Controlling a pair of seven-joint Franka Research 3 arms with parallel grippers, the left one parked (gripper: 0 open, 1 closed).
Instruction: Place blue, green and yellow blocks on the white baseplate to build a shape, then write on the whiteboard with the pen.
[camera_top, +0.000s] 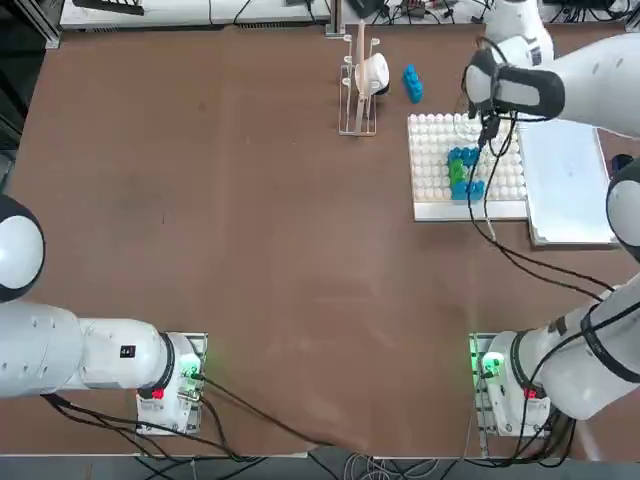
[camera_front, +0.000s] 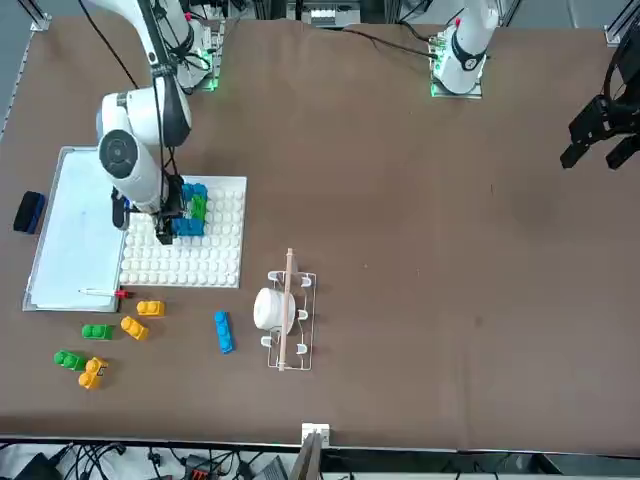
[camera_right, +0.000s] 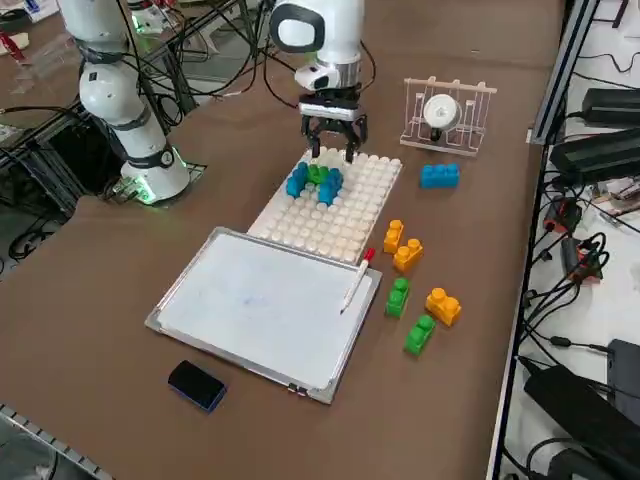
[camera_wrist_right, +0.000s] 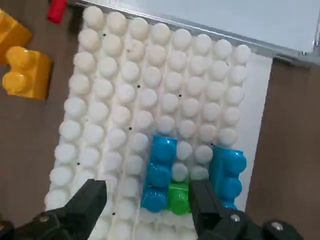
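The right gripper (camera_wrist_right: 147, 207) hangs empty with fingers spread above the white baseplate (camera_wrist_right: 125, 85), where two blue blocks (camera_wrist_right: 159, 172) flank a green block (camera_wrist_right: 178, 196), seemingly just seated, freeing it for loose yellow blocks (camera_right: 405, 246).

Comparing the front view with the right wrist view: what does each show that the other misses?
Only the front view shows the loose blue block, two green blocks, the dish rack and the dark eraser. Only the right wrist view shows the open right end effector from close up, hanging empty above the studs. Both show the white baseplate with the blue and green bricks stuck on it, the whiteboard edge, the pen's red tip and yellow blocks.
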